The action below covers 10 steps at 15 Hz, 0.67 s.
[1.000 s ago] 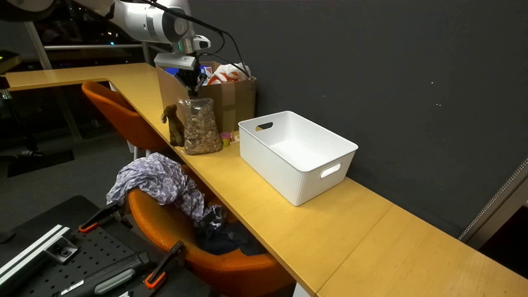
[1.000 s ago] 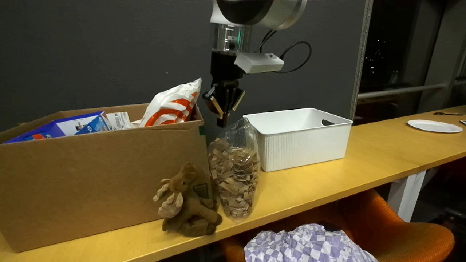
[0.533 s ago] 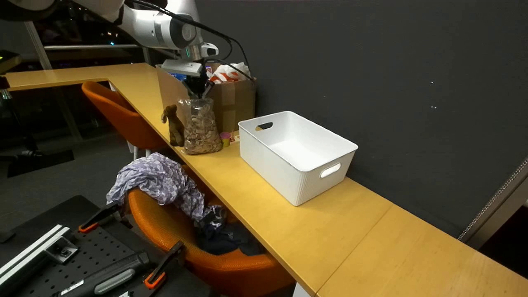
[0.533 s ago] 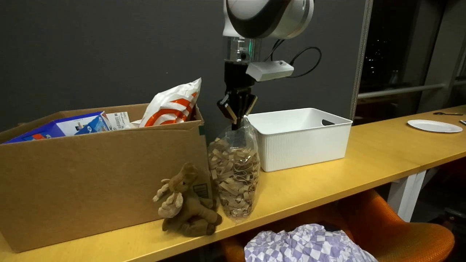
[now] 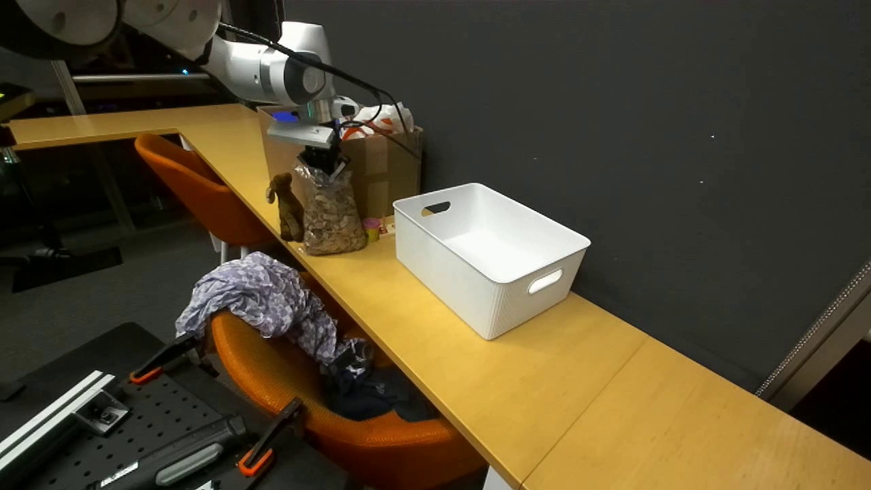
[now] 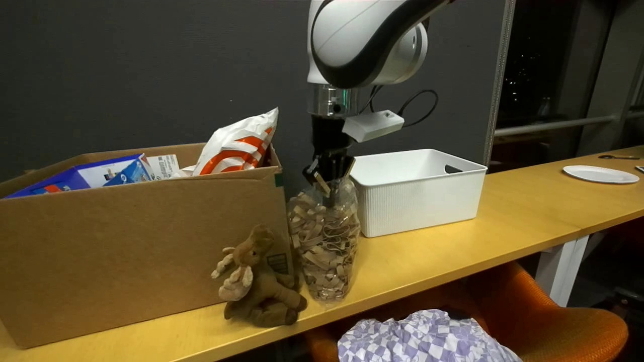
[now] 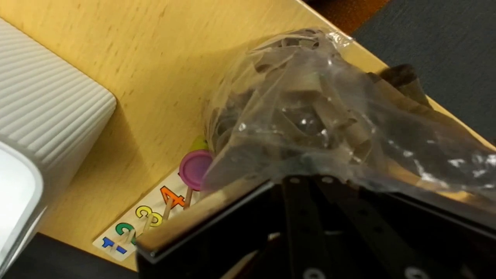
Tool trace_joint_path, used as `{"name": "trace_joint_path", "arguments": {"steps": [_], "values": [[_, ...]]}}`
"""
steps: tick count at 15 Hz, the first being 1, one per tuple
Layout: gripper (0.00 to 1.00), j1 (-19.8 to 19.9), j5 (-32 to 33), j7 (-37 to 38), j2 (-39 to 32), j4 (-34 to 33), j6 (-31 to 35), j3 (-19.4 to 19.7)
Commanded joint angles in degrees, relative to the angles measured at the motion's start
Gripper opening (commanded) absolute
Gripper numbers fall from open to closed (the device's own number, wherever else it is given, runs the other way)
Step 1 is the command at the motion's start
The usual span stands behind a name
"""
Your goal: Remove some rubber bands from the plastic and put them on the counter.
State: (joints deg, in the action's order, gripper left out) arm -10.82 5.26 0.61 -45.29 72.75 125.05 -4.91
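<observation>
Closed tool (image 6: 329,201), tip inside plastic bag (image 5: 332,214) (rubber bands (image 6: 324,249) within)

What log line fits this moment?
clear plastic bag: upright on yellow wooden counter; tan rubber bands: inside; black pincer: shut, at bag top

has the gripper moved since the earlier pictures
Yes: judged against the cardboard box in an exterior view, the gripper has come down and shifted away from the box, toward the white bin.
</observation>
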Motion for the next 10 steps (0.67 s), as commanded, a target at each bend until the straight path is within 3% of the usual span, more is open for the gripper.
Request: {"name": "trace_joint_path", "arguments": {"steps": [1,10], "values": [[0.0,-0.2,-0.7,-2.3,-0.4,-0.8,0.3,-0.9],[0.0,0.7,-1.0,-5.1,-2.6,-1.4,1.7,-1.3]]}}
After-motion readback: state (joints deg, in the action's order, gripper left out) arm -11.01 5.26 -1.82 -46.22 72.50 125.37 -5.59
